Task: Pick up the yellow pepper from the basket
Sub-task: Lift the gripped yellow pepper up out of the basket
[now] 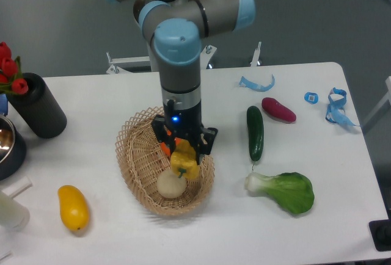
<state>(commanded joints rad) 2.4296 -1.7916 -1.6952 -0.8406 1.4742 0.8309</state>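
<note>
The yellow pepper (184,163) hangs between the fingers of my gripper (184,158), which is shut on it. It is lifted over the right half of the woven basket (133,155), well above the rim. A pale beige ball (170,185) lies in the basket right below the pepper. Behind the gripper a sliver of an orange fruit (165,149) shows, mostly hidden by the fingers.
A yellow mango-like fruit (73,207) lies left of the basket. A cucumber (255,132), a purple vegetable (278,110) and a bok choy (285,191) lie to the right. A black cylinder with red tulips (38,112) and a dark bowl (8,145) stand at the left edge.
</note>
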